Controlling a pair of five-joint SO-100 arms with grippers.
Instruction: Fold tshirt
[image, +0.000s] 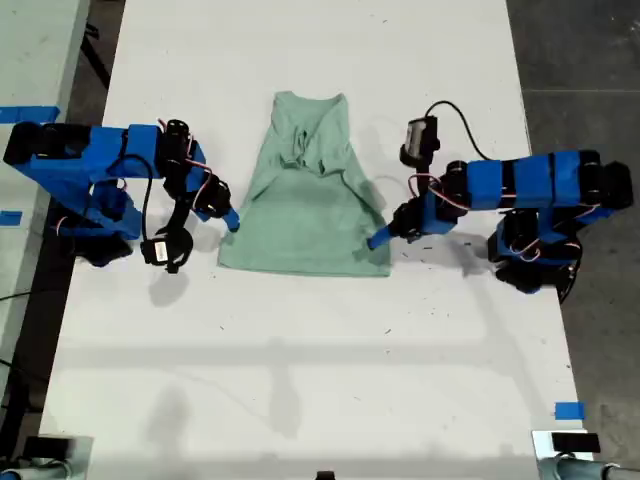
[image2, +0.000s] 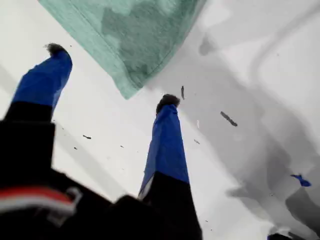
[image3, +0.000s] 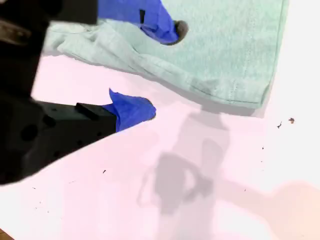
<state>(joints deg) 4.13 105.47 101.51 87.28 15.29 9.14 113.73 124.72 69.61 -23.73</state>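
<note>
Two open grippers at the tshirt's hem corners

Exterior view: the tshirt lies on the white table, midway between the table's long edges as this view shows them, collar toward the edge at the exterior view's top, and its upper part is bunched narrower than the hem. My first gripper sits at the hem corner on the exterior view's right; my second gripper sits at the shirt's side edge on the exterior view's left, near the other hem corner. First wrist view: my first gripper has its fingers spread wide, the tshirt corner just beyond the tips, nothing pinched. Second wrist view: my second gripper has its fingers spread, one over the tshirt and one over bare table beside the cloth edge.
</note>
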